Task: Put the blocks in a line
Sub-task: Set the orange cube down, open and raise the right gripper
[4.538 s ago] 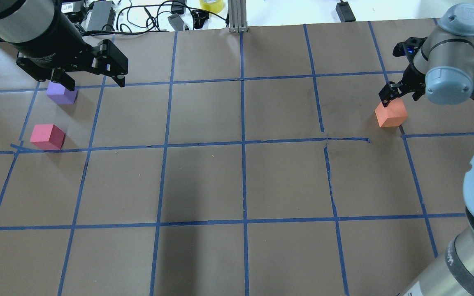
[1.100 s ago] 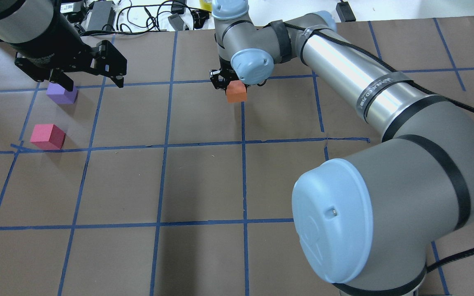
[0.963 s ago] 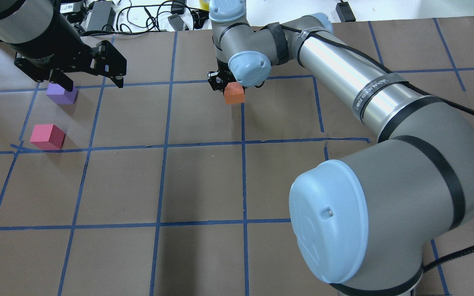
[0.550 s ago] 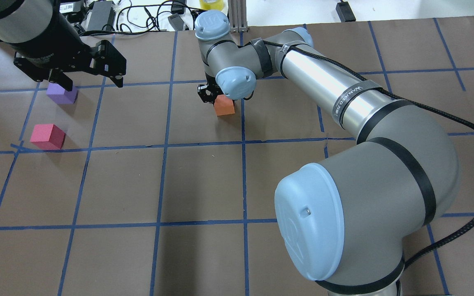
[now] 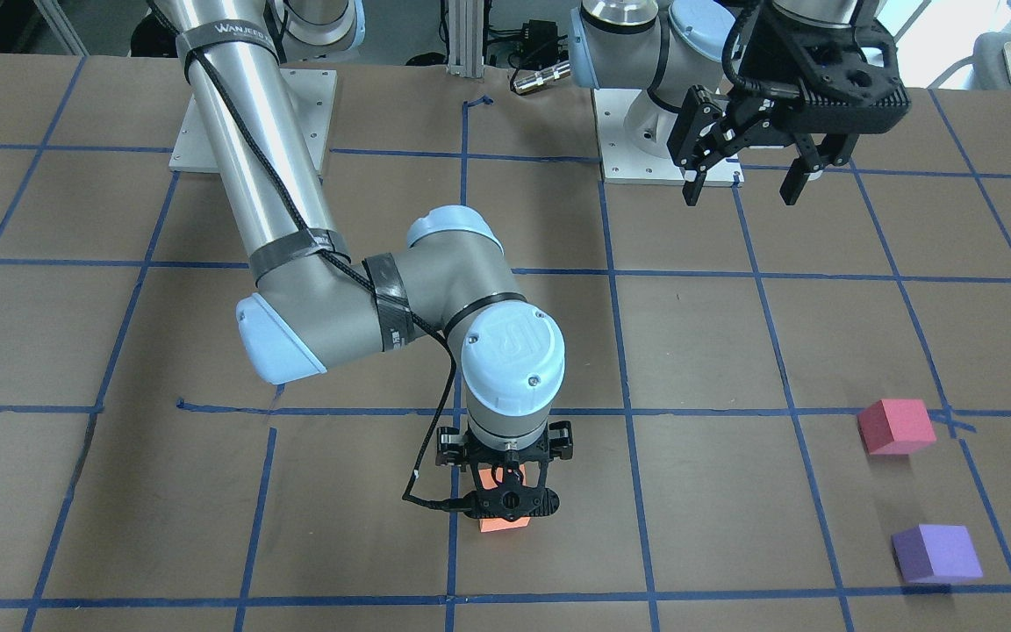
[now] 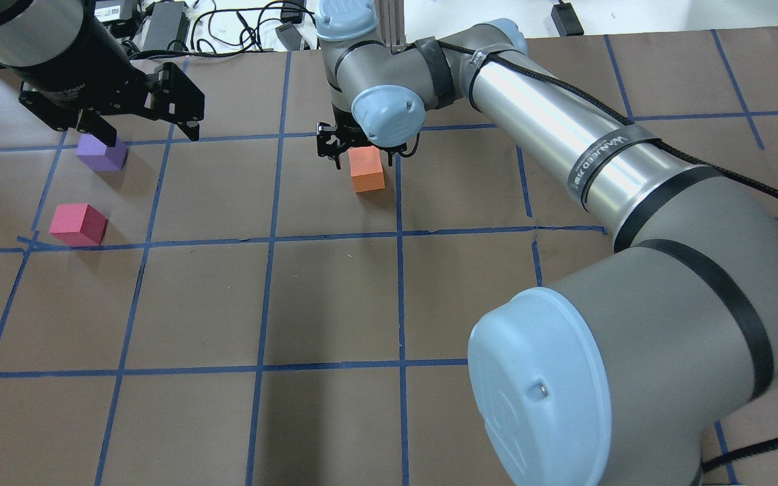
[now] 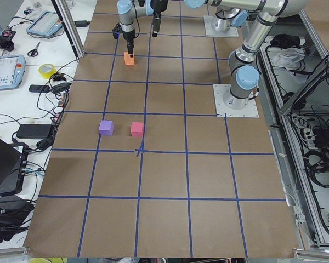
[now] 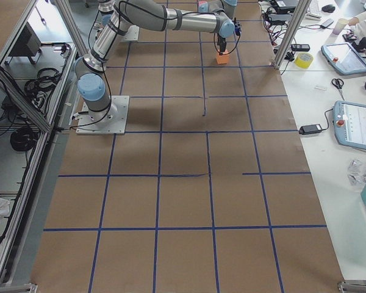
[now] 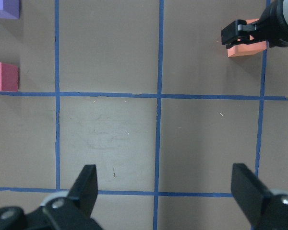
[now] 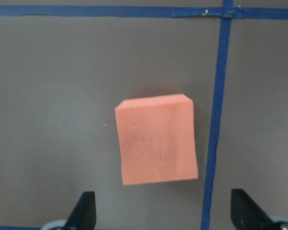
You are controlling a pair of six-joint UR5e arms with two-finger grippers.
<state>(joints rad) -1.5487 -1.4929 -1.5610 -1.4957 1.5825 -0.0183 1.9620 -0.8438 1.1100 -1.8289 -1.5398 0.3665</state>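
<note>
The orange block (image 6: 367, 170) rests on the brown table just left of the centre tape line, also in the right wrist view (image 10: 156, 139) and the front view (image 5: 505, 525). My right gripper (image 6: 355, 145) hangs just above it, open, its fingers (image 10: 84, 211) clear of the block. The purple block (image 6: 102, 154) and the pinkish-red block (image 6: 78, 224) sit apart at the far left, also in the front view: purple (image 5: 935, 553), pinkish-red (image 5: 896, 426). My left gripper (image 6: 152, 135) hovers open and empty, well above the table.
Blue tape lines (image 6: 399, 283) divide the table into squares. Cables and power adapters (image 6: 166, 23) and an aluminium post (image 6: 389, 27) stand along the far edge. My right arm (image 6: 564, 155) stretches across the right half of the table.
My right gripper carried the orange block from the far right to the table's middle, set it down, let go and rose slightly. My left gripper and the other two blocks stayed put.
</note>
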